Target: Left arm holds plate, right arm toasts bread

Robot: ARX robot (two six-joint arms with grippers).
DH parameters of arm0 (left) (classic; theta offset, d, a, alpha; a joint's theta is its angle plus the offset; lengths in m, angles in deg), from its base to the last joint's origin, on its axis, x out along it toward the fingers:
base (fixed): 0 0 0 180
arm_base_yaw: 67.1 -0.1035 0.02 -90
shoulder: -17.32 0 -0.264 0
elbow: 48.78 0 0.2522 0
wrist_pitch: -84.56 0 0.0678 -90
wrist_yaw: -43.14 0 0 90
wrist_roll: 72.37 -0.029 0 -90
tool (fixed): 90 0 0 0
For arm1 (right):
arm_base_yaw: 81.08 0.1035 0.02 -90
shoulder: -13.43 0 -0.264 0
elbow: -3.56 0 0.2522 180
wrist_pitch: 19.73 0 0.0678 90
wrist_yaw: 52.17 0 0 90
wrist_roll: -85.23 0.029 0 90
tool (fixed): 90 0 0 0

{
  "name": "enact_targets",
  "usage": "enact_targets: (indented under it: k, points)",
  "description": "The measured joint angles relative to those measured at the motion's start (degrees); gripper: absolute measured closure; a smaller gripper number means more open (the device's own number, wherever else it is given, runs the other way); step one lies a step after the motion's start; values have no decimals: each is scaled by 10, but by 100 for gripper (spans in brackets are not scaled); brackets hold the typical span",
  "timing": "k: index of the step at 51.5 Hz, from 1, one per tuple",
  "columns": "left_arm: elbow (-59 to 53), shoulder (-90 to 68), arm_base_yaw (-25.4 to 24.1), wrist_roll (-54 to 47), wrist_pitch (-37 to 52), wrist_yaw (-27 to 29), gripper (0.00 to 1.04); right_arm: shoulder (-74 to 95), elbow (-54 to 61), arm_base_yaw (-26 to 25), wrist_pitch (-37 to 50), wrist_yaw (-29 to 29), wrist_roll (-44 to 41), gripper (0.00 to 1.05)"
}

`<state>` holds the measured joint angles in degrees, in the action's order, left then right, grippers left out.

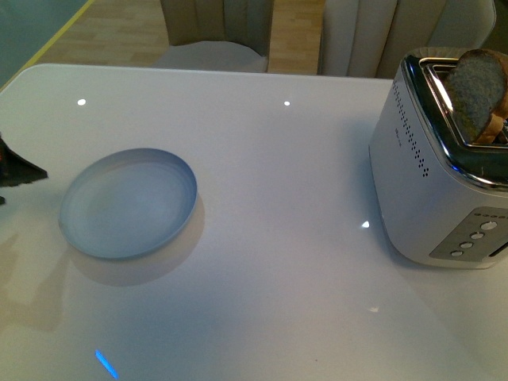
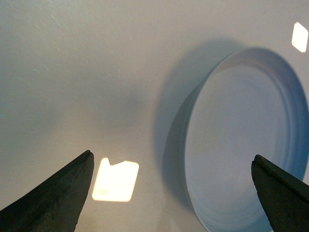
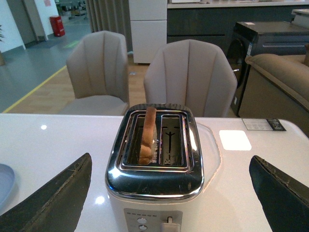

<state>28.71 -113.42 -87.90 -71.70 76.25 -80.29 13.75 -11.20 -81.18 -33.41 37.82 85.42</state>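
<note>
Nearest, wide apart and gripping nothing: left tool (image 2: 171,191), its dark wedge fingers (image 2: 53,198) hovering over the glossy white table (image 1: 278,198), one tip just showing at the left edge in the front view. Right beside it, flat on the table and empty: pale blue-grey plate (image 1: 128,203) with raised rim, untouched. Over on the right side of the table, well apart from the plate: white and chrome toaster (image 1: 444,171) with a column of buttons on its near face. Upright in one of its two slots, top half standing proud: bread (image 3: 148,134), the other slot vacant. Spread open above the toaster, clear of it: right tool (image 3: 169,193). Farthest back, behind the table: two beige chairs (image 3: 190,77).
</note>
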Motion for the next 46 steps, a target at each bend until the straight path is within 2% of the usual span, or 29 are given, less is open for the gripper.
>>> enact_targets:
  k: [9, 28, 32, 36, 41, 46]
  points:
    - [-87, 177, -8, -7, 52, -6, 7, 0, 0, 0, 0, 0, 0, 9]
    - [-209, 472, 54, 52, 131, 7, 7, 0, 0, 0, 0, 0, 0, 9]
    - [-291, 542, 96, 32, 275, 148, 20, 0, 0, 0, 0, 0, 0, 9]
    - [-354, 587, 118, 14, 372, 224, 33, 0, 0, 0, 0, 0, 0, 9]
    - [-408, 626, 130, 6, 407, 259, 49, 0, 0, 0, 0, 0, 0, 9]
    - [-450, 651, 140, 4, 410, 269, 65, 0, 0, 0, 0, 0, 0, 9]
